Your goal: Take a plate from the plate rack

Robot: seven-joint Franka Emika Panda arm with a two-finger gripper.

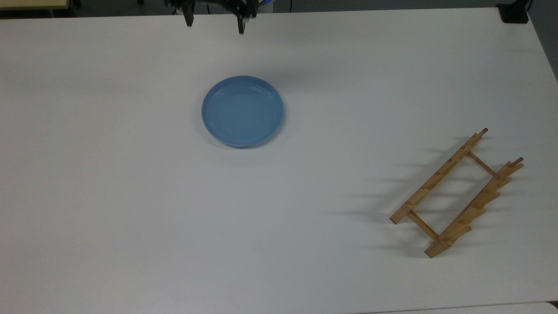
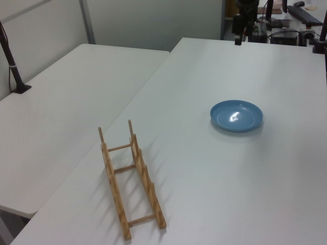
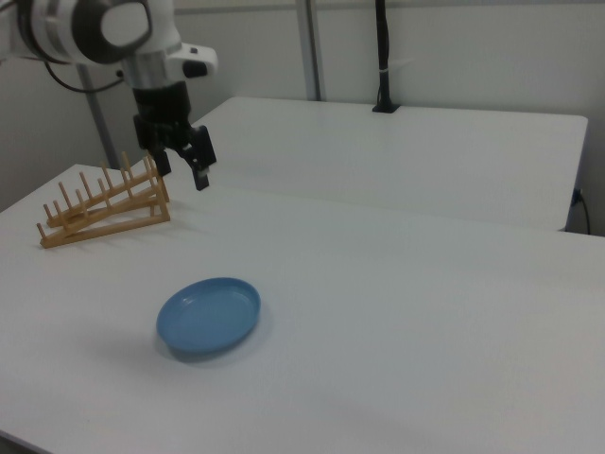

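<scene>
The light-blue plate (image 1: pixel 242 111) (image 2: pixel 236 116) (image 3: pixel 209 317) lies flat, right side up, on the white table (image 1: pixel 130 209), free of the gripper. The wooden plate rack (image 1: pixel 457 194) (image 2: pixel 132 176) (image 3: pixel 104 203) stands with nothing in it, far off toward the top view's lower right. My gripper (image 1: pixel 214 24) (image 3: pixel 181 170) hangs high above the table's far edge, beyond the plate, open wide and holding nothing. In the left view the gripper (image 2: pixel 238 37) sits at the top, past the plate.
A black clamp (image 1: pixel 514 13) sits at the top view's upper right table corner. A second white table (image 2: pixel 66 102) adjoins on the left view's left, with a black pole (image 2: pixel 10 56) on it. Cables and equipment (image 2: pixel 291 30) lie behind the table.
</scene>
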